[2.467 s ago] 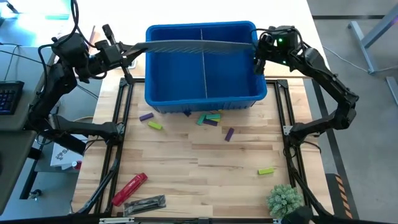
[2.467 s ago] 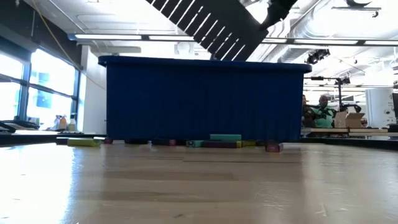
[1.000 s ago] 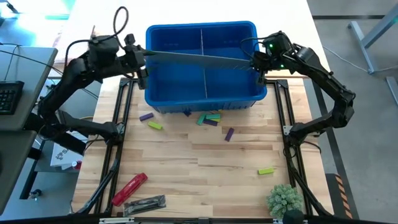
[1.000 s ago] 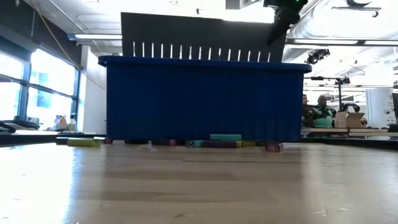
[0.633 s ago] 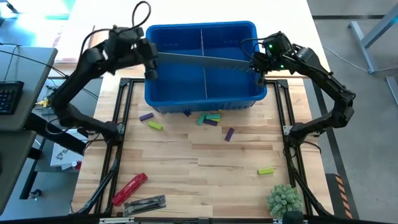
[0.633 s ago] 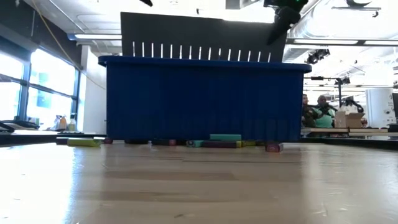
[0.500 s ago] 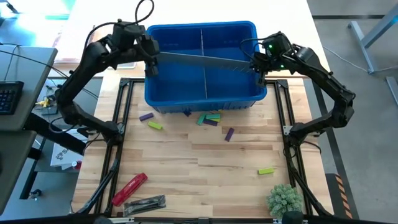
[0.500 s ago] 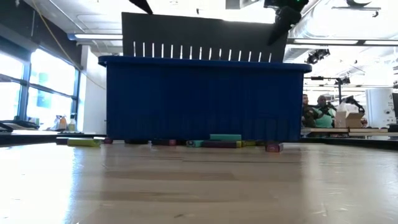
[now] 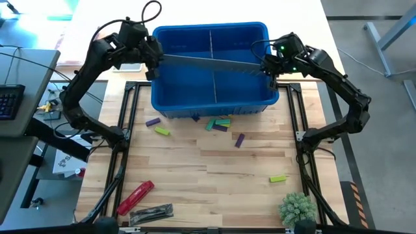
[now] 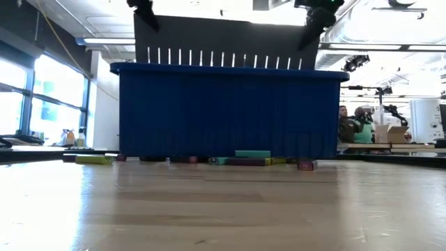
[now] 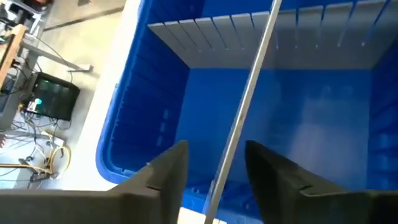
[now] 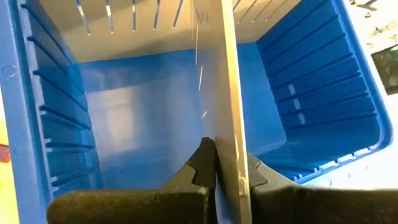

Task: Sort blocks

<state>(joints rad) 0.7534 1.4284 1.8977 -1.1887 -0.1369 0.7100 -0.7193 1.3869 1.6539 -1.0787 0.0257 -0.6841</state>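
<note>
Blocks [image 9: 221, 123] – purple, lime, teal – lie scattered on the wood table [image 9: 214, 175] just in front of the blue bin [image 9: 209, 104], with one lime block [image 9: 278, 178] well apart nearer the table's front edge. None shows inside the bin, so sorting proper hasn't begun; every block seen is still left to do.

What's in hand is a slotted grey divider panel [image 9: 208, 62] spanning the bin crosswise. Right gripper [image 12: 225, 163] is clenched on the panel's right end, edge pinched between both fingers. Left gripper [image 11: 214, 165] is at the opposite end – fingers straddle the panel's edge with a gap each side, not gripping it yet as far as the wrist view shows.

Judgement: divider goes in first, then the blocks. Red cylindrical tool [image 9: 135, 196] sits untouched nr the front-left corner, far from both grippers.
</note>
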